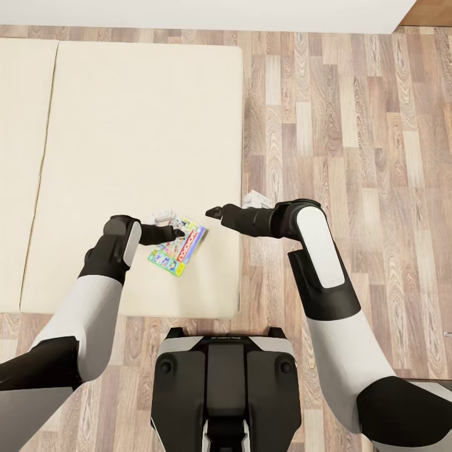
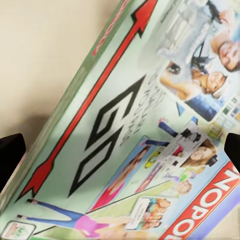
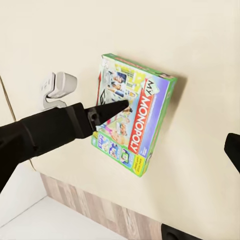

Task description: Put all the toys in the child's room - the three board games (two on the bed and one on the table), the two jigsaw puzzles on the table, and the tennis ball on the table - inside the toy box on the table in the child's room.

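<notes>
Overhead, looked down on a beige bed (image 1: pixel 138 125) beside a wood-plank floor (image 1: pixel 351 125), both arms reaching forward over the mattress. Noted one board game (image 1: pixel 186 248), a flat box in pale green with a red band, lying flat near the bed's near right corner, tilted relative to the mattress edge. Saw the left gripper (image 1: pixel 176 233) hovering at the box's far end, dark fingers pointing across it toward the right. From the left wrist camera, found the board game (image 2: pixel 130 130) lid very close, big black "GO" and a red arrow readable, with dark fingertips (image 2: pixel 11 157) at opposite edges of the frame and the lid between them; jaws spread wide, no contact with the box visible. Saw the right gripper (image 1: pixel 215 211) reaching in from the floor side, tip just over the bed's right edge, near the box but apart from it. From the right wrist camera, saw the board game (image 3: pixel 134 114) whole, "MY MONOPOLY" on its red band, with the left arm's dark finger lying across its lid. Caught dark bits of the right gripper's own fingers (image 3: pixel 232 150) at the frame's edges, far apart; jaws spread, empty. Spotted the small white camera mount on the right wrist.
</notes>
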### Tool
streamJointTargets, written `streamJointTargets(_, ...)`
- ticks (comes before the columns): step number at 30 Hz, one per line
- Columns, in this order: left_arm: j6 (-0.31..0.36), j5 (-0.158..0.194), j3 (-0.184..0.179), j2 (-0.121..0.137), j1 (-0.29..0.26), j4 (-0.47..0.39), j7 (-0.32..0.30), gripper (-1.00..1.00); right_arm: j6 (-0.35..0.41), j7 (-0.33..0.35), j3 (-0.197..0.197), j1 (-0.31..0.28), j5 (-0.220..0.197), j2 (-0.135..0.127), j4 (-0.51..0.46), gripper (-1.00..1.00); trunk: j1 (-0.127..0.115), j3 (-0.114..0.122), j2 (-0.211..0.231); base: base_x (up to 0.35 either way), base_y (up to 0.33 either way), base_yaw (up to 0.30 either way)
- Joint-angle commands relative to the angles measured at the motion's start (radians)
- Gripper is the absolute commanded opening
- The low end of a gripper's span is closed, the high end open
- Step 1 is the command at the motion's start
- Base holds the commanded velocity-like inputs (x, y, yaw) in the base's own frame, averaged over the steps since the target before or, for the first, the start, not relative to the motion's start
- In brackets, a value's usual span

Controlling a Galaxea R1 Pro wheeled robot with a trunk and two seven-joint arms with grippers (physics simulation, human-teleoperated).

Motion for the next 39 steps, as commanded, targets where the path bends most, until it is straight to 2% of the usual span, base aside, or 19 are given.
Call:
streamJointTargets(1, 0.007, -0.002, 0.004, -0.002, -0.001, -0.001, -0.004, 1.00, 0.003, -0.010, 0.000, -0.001, -0.008, 0.000, -0.001, 1.00, 0.001, -0.001, -0.002, 0.000, 0.000, 0.000)
streamJointTargets(22, 0.058, 0.002, 0.006, -0.037, -0.003, -0.002, -0.008, 1.00, 0.004, -0.010, -0.016, -0.002, -0.010, 0.000, -0.001, 1.00, 0.001, -0.001, -0.002, 0.000, 0.000, 0.000)
streamJointTargets(39, 0.083, 0.003, 0.006, -0.054, -0.006, -0.002, -0.028, 1.00, 0.003, -0.009, -0.017, -0.016, -0.011, 0.000, 0.001, 1.00, 0.001, -0.001, -0.002, 0.000, 0.000, 0.000)
